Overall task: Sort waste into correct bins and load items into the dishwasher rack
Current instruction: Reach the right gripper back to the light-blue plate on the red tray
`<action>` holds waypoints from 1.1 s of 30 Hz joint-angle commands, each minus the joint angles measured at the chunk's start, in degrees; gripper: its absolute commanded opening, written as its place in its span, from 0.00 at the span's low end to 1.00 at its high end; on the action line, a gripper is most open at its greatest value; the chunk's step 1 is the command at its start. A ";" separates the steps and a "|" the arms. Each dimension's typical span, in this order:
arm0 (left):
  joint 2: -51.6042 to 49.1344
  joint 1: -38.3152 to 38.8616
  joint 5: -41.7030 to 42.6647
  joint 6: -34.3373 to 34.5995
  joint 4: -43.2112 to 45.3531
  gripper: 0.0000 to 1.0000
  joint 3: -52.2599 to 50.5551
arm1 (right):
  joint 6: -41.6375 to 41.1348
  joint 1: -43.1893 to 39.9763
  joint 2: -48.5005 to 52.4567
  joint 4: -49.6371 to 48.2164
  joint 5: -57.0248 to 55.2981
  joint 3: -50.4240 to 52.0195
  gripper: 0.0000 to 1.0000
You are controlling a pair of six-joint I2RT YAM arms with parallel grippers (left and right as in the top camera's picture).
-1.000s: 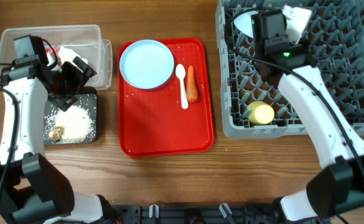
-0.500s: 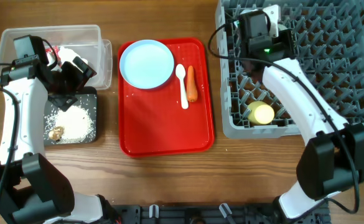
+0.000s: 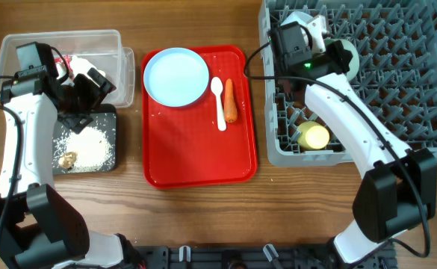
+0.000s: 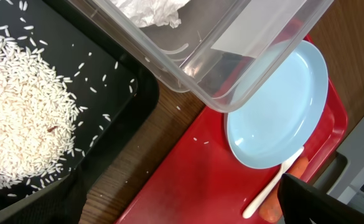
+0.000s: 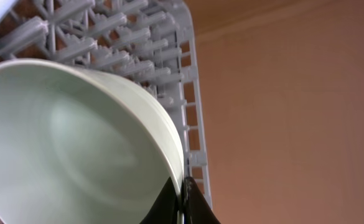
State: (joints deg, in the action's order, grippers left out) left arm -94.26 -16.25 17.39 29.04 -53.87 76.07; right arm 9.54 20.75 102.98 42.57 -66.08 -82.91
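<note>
The dishwasher rack [image 3: 397, 90] takes the far right corner of the tabletop. In the middle of the tabletop lies the red tray [image 3: 196, 157], just beside the rack. The clear tub [image 3: 106, 41] stands at the far left corner, and the black tray [image 3: 112, 119] lies just beside it, on the side toward the near edge.

The pale blue plate [image 3: 175, 77] rests on the far left part of the red tray. The pale green bowl [image 3: 346, 58] is above the rack near its far left corner, tilted on its side. The right end effector [image 5: 183, 193] is closed on its rim, one dark finger inside the bowl and one outside. The yellow cup [image 3: 313, 136] lies in the rack close to its near left corner.

The crumpled wrapper [image 3: 76, 61] with tissue is in the clear tub. The carrot [image 3: 231, 101] and the white spoon [image 3: 219, 101] lie side by side on the red tray, right of the plate – the spoon is between plate and carrot.

The rice [image 3: 90, 146] forms a heap in the black tray, and the small brown lump [image 3: 68, 158] sits at the heap's left edge. The left end effector [image 3: 91, 86] is above the place where tub and black tray meet – its fingers are apart.
</note>
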 commanded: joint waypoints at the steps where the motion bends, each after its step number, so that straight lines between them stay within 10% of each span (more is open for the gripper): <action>1: 0.83 -0.26 -0.35 -0.24 0.04 1.00 0.66 | -4.13 0.28 0.79 0.57 -1.62 0.00 0.04; 14: 0.83 -0.26 -0.35 -0.24 0.07 1.00 0.66 | -0.72 -0.57 10.43 -7.02 -14.99 0.00 0.04; 27: 0.83 -0.26 -0.35 -0.24 0.07 1.00 0.66 | 3.13 5.81 10.45 -4.28 -1.33 0.02 0.04; 33: 0.83 -0.26 -0.35 -0.24 0.07 1.00 0.66 | 4.02 11.63 10.45 -2.91 2.19 0.02 0.75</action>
State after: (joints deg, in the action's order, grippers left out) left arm -94.26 -16.25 17.39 29.02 -53.82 76.07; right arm 13.50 28.86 112.55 39.83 -67.46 -82.87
